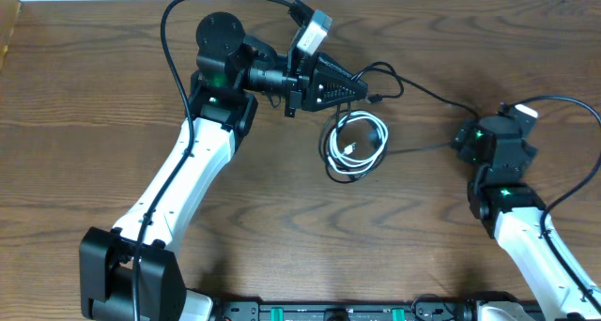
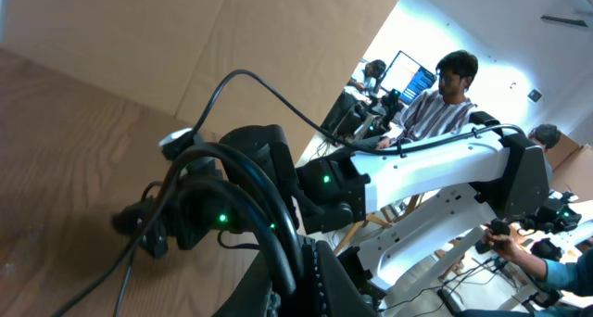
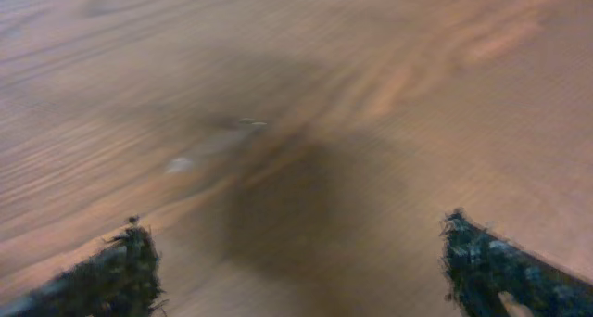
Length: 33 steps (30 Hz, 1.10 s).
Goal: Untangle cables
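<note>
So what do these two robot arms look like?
The left arm and right arm have white links, black joints with green lights, and thick black wires along them. The left gripper is a black wedge; the right gripper has black, rough-edged fingers.

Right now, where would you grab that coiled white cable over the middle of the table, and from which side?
Probably the white cable, at its right-hand arc, from the right: it hangs in the air from the left gripper, and that arc faces the open right gripper, away from the left gripper.
</note>
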Motion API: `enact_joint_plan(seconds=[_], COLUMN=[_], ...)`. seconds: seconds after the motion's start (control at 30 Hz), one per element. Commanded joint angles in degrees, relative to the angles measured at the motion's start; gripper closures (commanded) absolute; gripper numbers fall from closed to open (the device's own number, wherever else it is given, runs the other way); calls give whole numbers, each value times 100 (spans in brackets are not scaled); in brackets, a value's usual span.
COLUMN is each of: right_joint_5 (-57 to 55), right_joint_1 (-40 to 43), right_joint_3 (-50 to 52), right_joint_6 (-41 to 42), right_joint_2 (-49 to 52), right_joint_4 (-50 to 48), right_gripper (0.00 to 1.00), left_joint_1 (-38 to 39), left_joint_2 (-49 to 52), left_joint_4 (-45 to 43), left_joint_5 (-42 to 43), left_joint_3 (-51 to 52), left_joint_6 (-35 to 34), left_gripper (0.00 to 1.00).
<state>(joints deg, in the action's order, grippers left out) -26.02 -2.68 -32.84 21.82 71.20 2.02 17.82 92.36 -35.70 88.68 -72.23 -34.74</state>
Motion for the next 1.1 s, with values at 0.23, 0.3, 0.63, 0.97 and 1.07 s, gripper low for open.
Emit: enact_joint_plan(seconds=[0.23,0.3,0.63,0.97,1.07], right_joint_5=[2033,3318,6422,7781,7635], right_joint_1=[103,103,103,-57,-299], right_joint_3=[-15,-15,-15,-15,-15], right_joint_6=[127,127,127,129,129], right_joint_2=[-136,-136,-136,-133,-133], right_joint_4=[114,122,363,490,461], right_gripper=[1,1,1,1,1], left_joint_1=[-39,-39,15,173,256], left_joint_2=[-136,-136,-136,-136,-136], left_joint_4=[-50,-33,1838,3366,3447], left_joint_5=[127,28,-3195,-6006,-6225], left_joint_3=[-74,-74,-74,-74,-74], left_joint_6=[17,13,-564,-2844,-3626], left_gripper=[92,92,92,92,92])
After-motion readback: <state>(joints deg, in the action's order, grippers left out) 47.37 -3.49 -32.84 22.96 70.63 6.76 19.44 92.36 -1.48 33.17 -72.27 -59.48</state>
